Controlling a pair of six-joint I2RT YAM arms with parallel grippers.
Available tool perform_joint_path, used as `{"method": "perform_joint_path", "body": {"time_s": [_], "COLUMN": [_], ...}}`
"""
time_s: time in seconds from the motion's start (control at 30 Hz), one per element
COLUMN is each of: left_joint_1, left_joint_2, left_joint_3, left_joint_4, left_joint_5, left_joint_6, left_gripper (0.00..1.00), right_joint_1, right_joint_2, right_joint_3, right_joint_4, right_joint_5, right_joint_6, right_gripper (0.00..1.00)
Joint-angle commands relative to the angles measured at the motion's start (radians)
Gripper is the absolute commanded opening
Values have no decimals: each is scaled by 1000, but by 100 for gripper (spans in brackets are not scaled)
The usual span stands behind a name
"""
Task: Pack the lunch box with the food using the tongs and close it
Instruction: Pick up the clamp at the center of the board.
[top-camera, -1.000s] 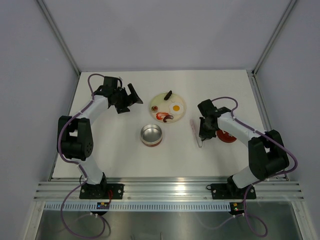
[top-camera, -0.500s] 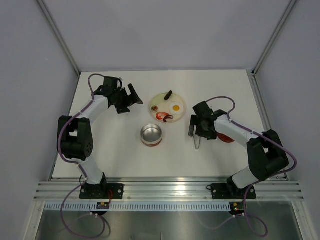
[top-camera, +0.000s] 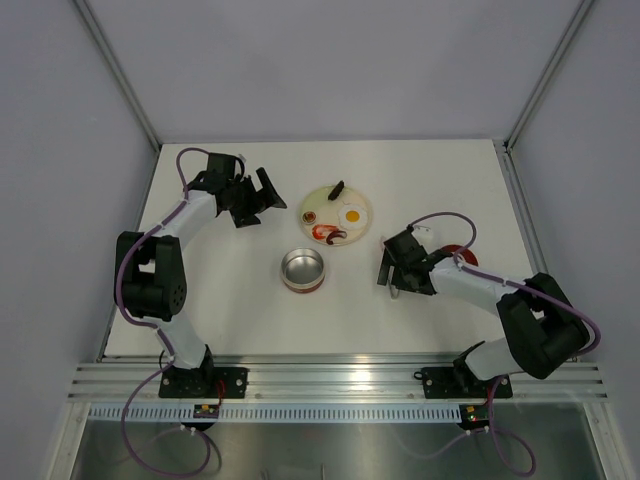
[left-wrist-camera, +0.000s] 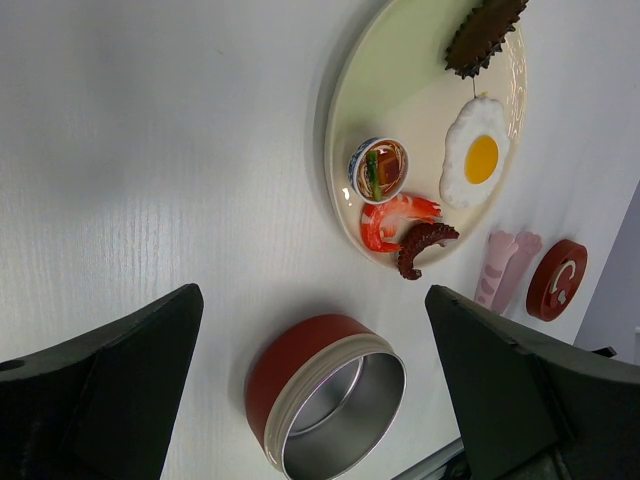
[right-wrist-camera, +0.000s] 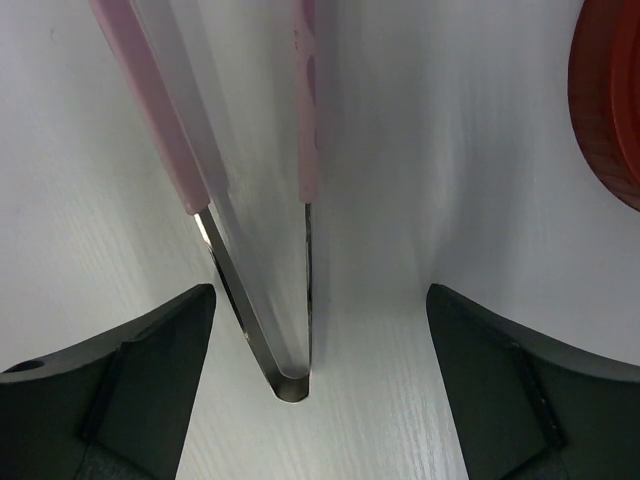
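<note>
Left gripper (top-camera: 257, 197): fingers spread wide, nothing between them. Hangs over the far left part of the table (top-camera: 220, 300), apart from every item.

Left fingers (left-wrist-camera: 110, 390): two dark pads frame the wrist view; lunch box and plate show in the gap below them.

Lunch box (top-camera: 302, 270): round metal tin, red band at its base, upright near table centre. Inside is bare shiny metal, no food in it. Sits just nearer the arms than the plate, not touching it.

Plate (top-camera: 318, 198): pale, round, behind the tin. All the food lies on it.

Fried egg (left-wrist-camera: 478, 158): white with yellow yolk, flat on the plate's right half.

Dark brown piece (left-wrist-camera: 484, 32): ridged, on the plate's far rim, just beyond the egg.

Small cup (left-wrist-camera: 379, 168): patterned, upright, left of the egg.

Red-and-white strip (left-wrist-camera: 393, 217): curled, on the plate's near edge beside the cup.

Dark red curl (left-wrist-camera: 424, 246): touching that strip, at the rim.

Tongs (right-wrist-camera: 290, 380): flat on the table right of the plate; joined metal end towards the wrist camera, pink-sleeved arms running away.

Right gripper (right-wrist-camera: 318, 300): jaws wide, low over the tongs, one finger on each side, gripping nothing.

Lid (right-wrist-camera: 610, 100): red, flat on the table, just right of the tongs.
</note>
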Motion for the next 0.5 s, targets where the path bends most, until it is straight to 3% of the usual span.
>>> {"method": "perform_joint_path", "body": {"time_s": [0.0, 0.47], "left_joint_1": [3, 0], "left_joint_2": [-24, -18], "left_joint_3": [31, 18], "left_joint_4": [1, 26], "left_joint_5": [26, 43], "left_joint_6": [14, -14], "left_gripper": [99, 99], "right_joint_1": [9, 136], "right_joint_2": [-29, 40], "right_joint_3": [-13, 23], "right_joint_4": [106, 166], "right_joint_5": [55, 233], "right_joint_6": [38, -28], "right_gripper": [94, 83]}}
